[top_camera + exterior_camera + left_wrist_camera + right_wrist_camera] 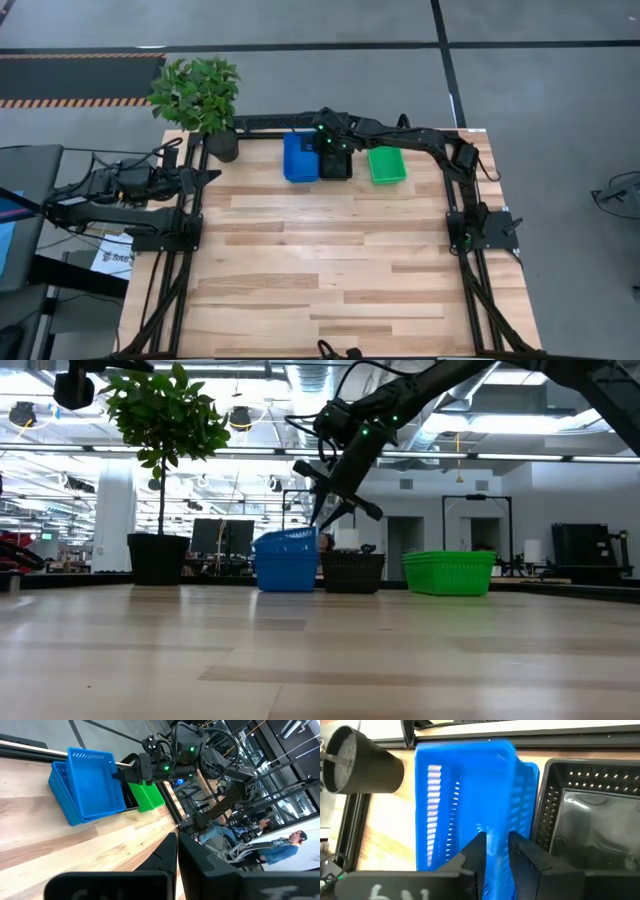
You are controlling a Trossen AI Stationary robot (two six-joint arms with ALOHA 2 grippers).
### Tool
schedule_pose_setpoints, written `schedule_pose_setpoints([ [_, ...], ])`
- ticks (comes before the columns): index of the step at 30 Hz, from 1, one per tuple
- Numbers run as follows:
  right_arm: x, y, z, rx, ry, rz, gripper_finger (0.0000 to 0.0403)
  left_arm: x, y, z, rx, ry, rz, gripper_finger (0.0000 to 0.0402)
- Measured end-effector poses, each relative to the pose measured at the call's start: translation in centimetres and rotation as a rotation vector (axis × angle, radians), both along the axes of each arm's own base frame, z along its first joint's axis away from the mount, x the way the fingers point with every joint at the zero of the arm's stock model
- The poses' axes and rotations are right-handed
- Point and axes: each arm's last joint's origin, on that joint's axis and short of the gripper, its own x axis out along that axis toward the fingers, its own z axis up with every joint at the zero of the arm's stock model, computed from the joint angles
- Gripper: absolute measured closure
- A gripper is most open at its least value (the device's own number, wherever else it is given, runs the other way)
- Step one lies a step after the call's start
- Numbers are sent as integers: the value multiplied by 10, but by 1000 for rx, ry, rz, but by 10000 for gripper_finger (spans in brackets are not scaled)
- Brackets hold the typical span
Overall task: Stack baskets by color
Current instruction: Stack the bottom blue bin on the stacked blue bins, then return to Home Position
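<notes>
Judging from how the top blue basket [462, 795] sits askew on the blue stack [299, 157], our worry is that it stays cocked instead of nesting: in the right wrist view its rim is offset from the one beneath, so a snagged finger on withdrawal could drag it off or tip the pile toward the plant pot [222, 146] just beside it at nine o'clock. We see the right gripper [335, 510] hanging over the gap between the blue stack and the black stack [335, 163], fingers [476, 851] parted a little with the top blue basket's rim still between them, so we read it as just releasing; the top blue basket is tilted on its pile and still in the opening jaws. Our right arm reaches from its base at the table's three o'clock edge across toward twelve o'clock, forearm long and nearly level, wrist bent down so the fingers point at the baskets. All three piles sit in a row along the twelve o'clock edge: blue, then black touching it, then the green stack [386, 165] slightly apart toward three o'clock. Our left gripper [205, 176] waits clenched and empty near the nine o'clock edge, close to the plant, well apart from the baskets.
</notes>
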Motion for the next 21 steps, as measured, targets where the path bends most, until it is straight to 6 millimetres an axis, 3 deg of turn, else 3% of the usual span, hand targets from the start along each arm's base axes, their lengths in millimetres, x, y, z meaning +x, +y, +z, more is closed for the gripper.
schedule_pose_setpoints([
  [6, -1, -4, 6, -28, 5, 55, 281, 0, 0, 0, 5, 2, 1, 401],
  [12, 3, -8, 38, -124, -13, 134, 274, 0, 1, -1, 21, 23, 14, 401],
  [16, -2, 0, 91, -191, -83, 286, 277, 1, 1, -6, 33, 80, 31, 401],
  [21, -38, 23, 171, -356, -112, 441, 280, 2, 2, -3, 45, 49, 76, 401],
])
